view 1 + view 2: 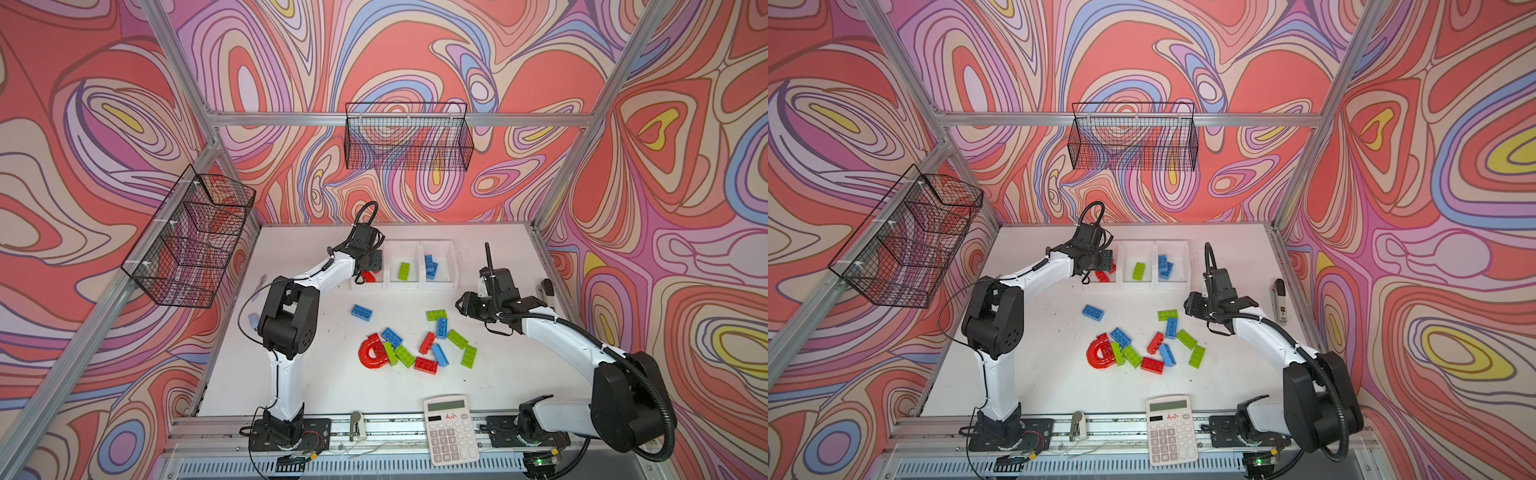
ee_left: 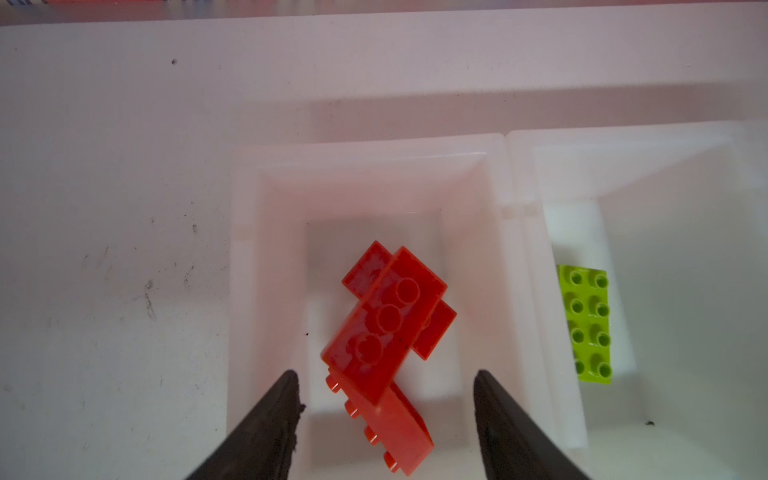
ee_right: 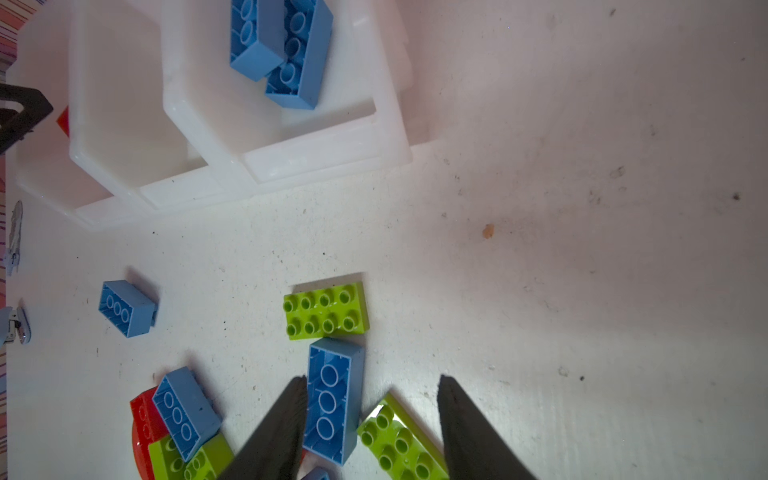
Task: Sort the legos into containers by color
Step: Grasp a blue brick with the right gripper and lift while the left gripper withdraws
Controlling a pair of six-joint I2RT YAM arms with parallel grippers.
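Three joined white containers (image 1: 402, 286) stand at the back of the table. My left gripper (image 2: 384, 374) hangs open over the leftmost one (image 2: 494, 249), where a red lego (image 2: 386, 320), hollow side up, lies across another red lego (image 2: 399, 432), clear of both fingers. The middle container holds a green lego (image 1: 403, 270) and the right one holds blue legos (image 1: 431, 266). A loose pile of red, green and blue legos lies mid-table, with a red arch (image 1: 370, 353). My right gripper (image 3: 372, 379) is open above a blue lego (image 3: 332, 399) and a green lego (image 3: 399, 440).
A lone blue lego (image 1: 361, 312) lies left of the pile. A calculator (image 1: 451, 430) sits at the front edge. Black wire baskets hang on the back wall (image 1: 409, 141) and the left wall (image 1: 191, 237). A small device (image 1: 1280, 299) lies by the right edge.
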